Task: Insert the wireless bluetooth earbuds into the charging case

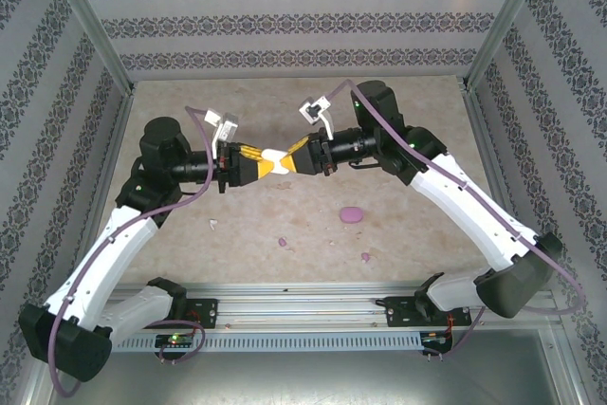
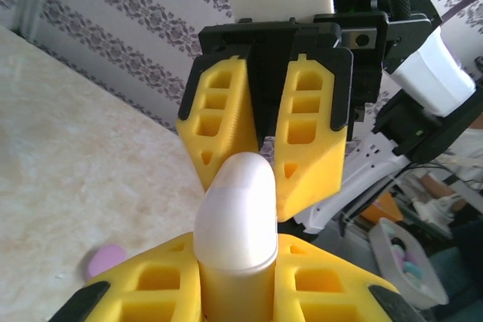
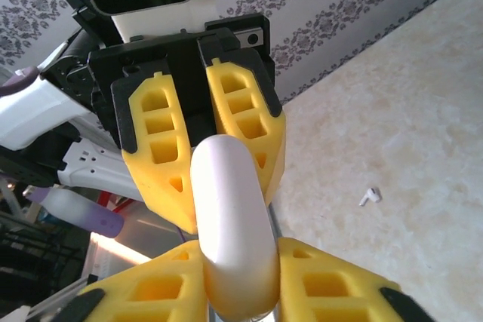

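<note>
Holding a white pebble-shaped plastic charging case [image 2: 235, 216] clear of the beige stone-patterned table [image 1: 427, 111], the left gripper [image 1: 258, 164] and the right gripper [image 1: 294, 160] are meeting nose to nose, the left holding one end and the right letting go of the other.

Judgement: the two arms are passing the case across in mid-air, from right to left. No open lid can be made out, so nothing can be inserted yet.

Left gripper: its yellow ribbed fingers [image 2: 151, 284] are clamping the near end of the case, pressed fully against its sides.

Right gripper: its yellow fingers [image 3: 324, 284] are still at both flanks of the other end, but no gap is showing in its wrist view. It is opening to let go of the case.

Earbuds: none is being held.
- Two tiny lilac plastic earbuds [image 1: 282, 241] [image 1: 365, 256] are lying on the table below the joined grippers, towards the arm bases.
- One tiny white plastic earbud [image 3: 370, 196] is lying below and to the left gripper's side.
- A rounded purple case [image 1: 351, 214] is resting below the right gripper, apart from all of them.
</note>
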`<state>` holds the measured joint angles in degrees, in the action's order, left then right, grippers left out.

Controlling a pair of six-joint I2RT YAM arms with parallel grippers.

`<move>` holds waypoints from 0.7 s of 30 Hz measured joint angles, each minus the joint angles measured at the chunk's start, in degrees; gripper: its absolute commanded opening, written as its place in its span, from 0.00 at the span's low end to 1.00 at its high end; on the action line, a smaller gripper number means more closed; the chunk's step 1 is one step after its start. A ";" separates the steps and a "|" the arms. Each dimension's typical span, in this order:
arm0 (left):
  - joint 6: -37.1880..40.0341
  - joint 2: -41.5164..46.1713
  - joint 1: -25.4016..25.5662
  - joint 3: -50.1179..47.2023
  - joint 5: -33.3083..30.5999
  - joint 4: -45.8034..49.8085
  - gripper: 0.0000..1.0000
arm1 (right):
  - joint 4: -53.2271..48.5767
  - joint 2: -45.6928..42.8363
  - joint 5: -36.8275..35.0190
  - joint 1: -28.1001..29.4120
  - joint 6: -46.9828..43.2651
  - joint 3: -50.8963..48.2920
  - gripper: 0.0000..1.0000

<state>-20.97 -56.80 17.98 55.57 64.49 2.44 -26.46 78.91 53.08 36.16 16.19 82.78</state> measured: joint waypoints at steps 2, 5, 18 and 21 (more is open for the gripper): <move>1.77 1.55 -0.09 -1.75 -1.49 -0.11 0.00 | 0.39 0.96 0.44 0.11 1.20 0.00 0.36; 4.28 2.49 -0.07 -5.01 -2.25 -0.85 0.00 | 0.02 3.10 -0.85 -0.17 2.78 0.61 0.43; 11.43 8.59 -0.11 -16.96 -11.82 -4.26 0.00 | -1.97 9.70 -7.34 -1.79 9.29 3.58 0.63; 13.11 11.89 -0.11 -19.63 -17.49 -2.60 0.00 | -3.67 9.01 -11.85 -1.79 11.08 3.58 0.62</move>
<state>-7.86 -44.91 17.87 35.94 47.00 -0.16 -30.13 87.92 41.23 34.37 27.27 86.37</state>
